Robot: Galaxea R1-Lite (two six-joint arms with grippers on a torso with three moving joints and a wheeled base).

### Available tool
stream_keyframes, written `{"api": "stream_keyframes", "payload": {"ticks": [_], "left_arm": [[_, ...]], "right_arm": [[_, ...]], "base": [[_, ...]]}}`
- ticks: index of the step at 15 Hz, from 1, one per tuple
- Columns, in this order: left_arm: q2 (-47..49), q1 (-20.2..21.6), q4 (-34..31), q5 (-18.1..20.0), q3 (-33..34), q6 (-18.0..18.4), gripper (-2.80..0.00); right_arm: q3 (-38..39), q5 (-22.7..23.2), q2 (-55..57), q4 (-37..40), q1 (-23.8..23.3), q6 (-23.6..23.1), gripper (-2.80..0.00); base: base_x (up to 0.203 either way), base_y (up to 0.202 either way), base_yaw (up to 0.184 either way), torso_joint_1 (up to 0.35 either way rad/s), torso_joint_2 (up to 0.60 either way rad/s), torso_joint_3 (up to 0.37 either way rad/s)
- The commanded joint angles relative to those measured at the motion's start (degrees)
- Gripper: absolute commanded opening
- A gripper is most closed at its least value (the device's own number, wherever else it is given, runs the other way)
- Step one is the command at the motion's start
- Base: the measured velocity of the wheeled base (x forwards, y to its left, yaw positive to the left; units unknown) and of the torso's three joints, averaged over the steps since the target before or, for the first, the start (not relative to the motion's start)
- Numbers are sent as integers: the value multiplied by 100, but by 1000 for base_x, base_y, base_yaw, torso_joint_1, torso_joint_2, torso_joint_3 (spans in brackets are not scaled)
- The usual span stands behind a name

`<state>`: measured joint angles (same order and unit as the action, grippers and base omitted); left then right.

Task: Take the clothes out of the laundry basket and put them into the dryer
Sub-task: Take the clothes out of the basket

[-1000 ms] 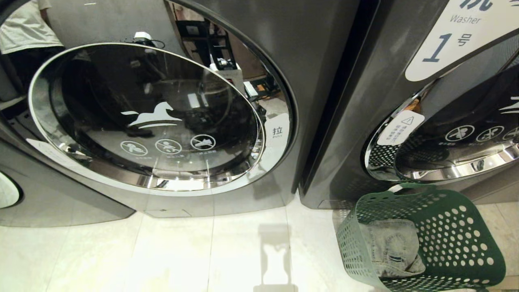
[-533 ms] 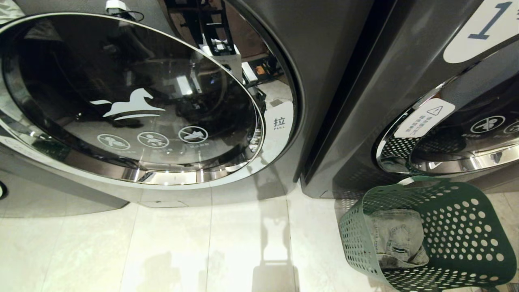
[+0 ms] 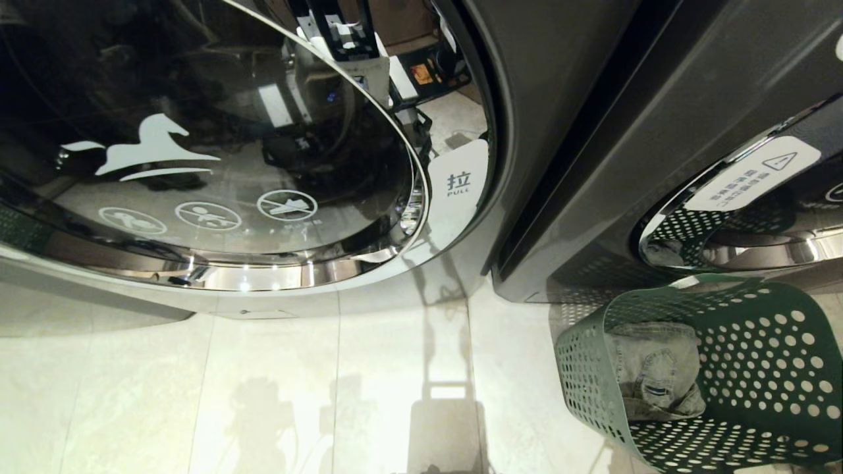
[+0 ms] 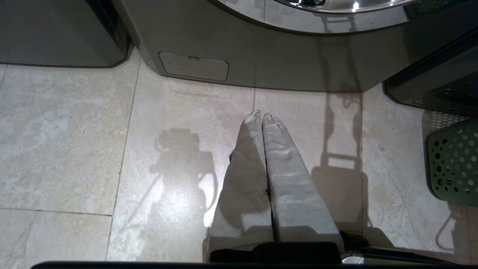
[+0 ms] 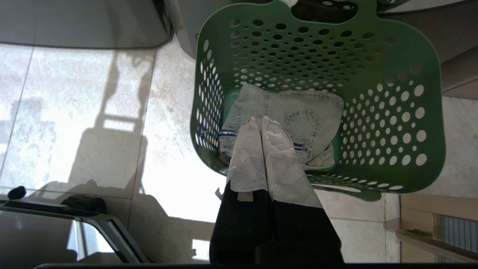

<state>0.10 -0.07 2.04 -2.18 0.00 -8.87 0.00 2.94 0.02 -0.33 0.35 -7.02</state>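
Observation:
A green perforated laundry basket stands on the floor at the lower right, before the right-hand machine. Folded pale denim clothes lie in its bottom. The dryer with its big round glass door fills the left of the head view, and its door is closed. My right gripper hangs shut and empty above the near side of the basket, over the denim. My left gripper is shut and empty above bare floor tiles in front of the dryer's base. Neither arm shows in the head view.
A second machine with a round door stands right of the dryer, behind the basket. A white pull label sits at the dryer door's right edge. Pale floor tiles stretch before both machines. A small service flap is in the dryer's base.
The whole head view has tilted downward: the machines and basket slid up in the picture and more floor shows. Nothing in the scene itself has moved.

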Motion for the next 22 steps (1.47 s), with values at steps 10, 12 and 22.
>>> {"api": "stream_keyframes", "payload": {"ticks": [10, 12, 22], "left_arm": [[-1, -1, -19, -1, 176, 9, -280], [-1, -1, -19, -1, 176, 6, -280], [-1, -1, -10, -10, 176, -27, -280]], "right_arm": [[-245, -18, 46, 221, 0, -226, -280], [-978, -59, 554, 796, -9, -224, -280], [-1938, -550, 7359, 195, -97, 1745, -280]], "base": [[0, 0, 0, 2, 2, -91], [0, 0, 0, 0, 0, 0], [0, 0, 0, 0, 0, 0]]}}
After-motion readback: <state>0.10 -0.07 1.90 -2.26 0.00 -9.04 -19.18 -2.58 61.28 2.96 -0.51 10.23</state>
